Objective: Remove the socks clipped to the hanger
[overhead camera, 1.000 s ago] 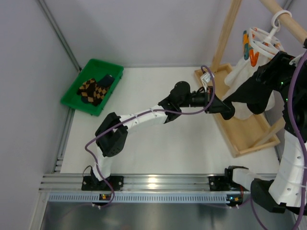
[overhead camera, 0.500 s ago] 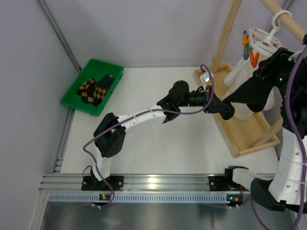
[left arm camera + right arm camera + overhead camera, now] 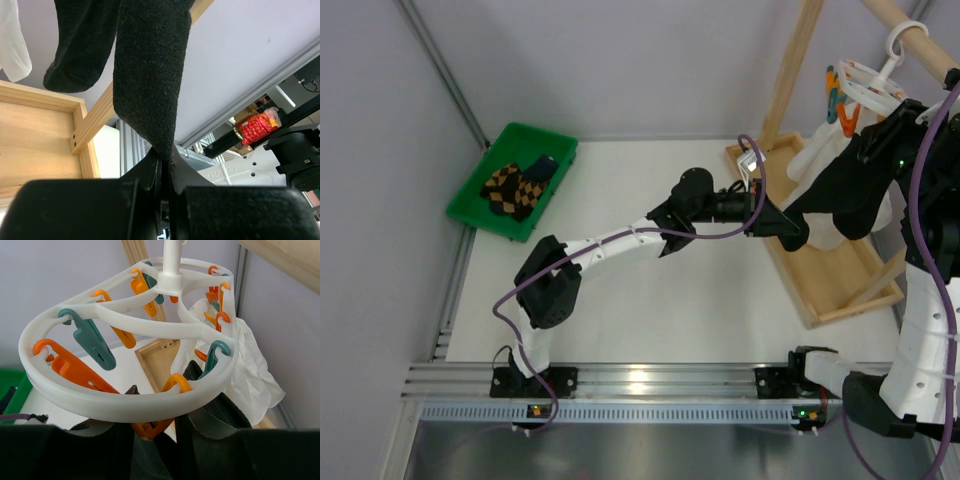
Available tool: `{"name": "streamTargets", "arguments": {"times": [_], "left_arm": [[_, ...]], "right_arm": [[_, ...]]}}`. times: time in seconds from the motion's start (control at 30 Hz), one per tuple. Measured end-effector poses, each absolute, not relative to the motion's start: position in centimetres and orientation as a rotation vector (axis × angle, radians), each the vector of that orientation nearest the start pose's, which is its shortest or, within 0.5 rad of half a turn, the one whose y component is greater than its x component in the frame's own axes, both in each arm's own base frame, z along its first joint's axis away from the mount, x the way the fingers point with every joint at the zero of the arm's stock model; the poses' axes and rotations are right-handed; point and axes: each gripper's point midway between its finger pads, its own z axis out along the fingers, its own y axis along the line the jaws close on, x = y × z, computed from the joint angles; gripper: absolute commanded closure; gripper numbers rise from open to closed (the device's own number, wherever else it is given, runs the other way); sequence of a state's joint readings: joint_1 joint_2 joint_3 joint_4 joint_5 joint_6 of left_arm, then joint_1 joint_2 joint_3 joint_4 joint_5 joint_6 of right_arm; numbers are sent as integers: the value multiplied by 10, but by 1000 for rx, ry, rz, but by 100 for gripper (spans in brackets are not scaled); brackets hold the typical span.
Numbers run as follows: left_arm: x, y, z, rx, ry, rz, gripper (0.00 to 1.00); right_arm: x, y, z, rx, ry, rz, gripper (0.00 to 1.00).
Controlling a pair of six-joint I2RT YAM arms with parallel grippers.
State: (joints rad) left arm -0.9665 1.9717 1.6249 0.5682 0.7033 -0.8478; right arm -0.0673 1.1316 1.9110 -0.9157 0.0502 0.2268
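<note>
Clamping the tip of a plain navy-black sock [image 3: 145, 75] hung below the white plastic double-ring hanger [image 3: 125, 405]: the left gripper [image 3: 162, 167]. The right gripper [image 3: 154, 440], under the rim, is slightly apart; whether it is closing cannot be told.

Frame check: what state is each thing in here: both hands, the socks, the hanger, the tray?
left hand, shut on the tip of a dark sock.
dark sock, drawn out from under the hanger; its clip is hidden.
right hand, up at the hanger's rim; slightly open; closing or not unclear.
hanger, hung by its hook, most visible clips empty.
green tray, holding argyle socks.
</note>
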Motion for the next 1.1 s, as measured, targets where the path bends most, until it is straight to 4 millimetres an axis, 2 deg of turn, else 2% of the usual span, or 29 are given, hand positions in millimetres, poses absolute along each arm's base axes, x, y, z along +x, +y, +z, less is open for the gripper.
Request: {"name": "streamTargets", "arguments": {"times": [0.2, 0.23, 0.33, 0.6, 0.67, 0.7, 0.8, 1.1], "left_arm": [[208, -541, 344, 806, 1531, -1905, 100], [208, -541, 344, 805, 1532, -1906, 100], [208, -540, 341, 801, 1543, -1908, 100], [211, -539, 335, 796, 1562, -1905, 100], [211, -539, 335, 794, 1564, -1905, 100], [211, -538, 335, 794, 1564, -1906, 100], [211, -538, 335, 795, 1565, -1907, 100], [213, -537, 335, 799, 1565, -1908, 100]], "right_arm": [[281, -19, 493, 287, 1675, 70, 82], [281, -20, 492, 288, 1678, 69, 89], [282, -20, 489, 291, 1684, 65, 100], [282, -22, 489, 300, 1683, 57, 100], [282, -22, 489, 301, 1683, 58, 71], [282, -22, 489, 302, 1683, 59, 65], [281, -21, 490, 299, 1682, 63, 60], [271, -19, 497, 285, 1657, 71, 58]]}}
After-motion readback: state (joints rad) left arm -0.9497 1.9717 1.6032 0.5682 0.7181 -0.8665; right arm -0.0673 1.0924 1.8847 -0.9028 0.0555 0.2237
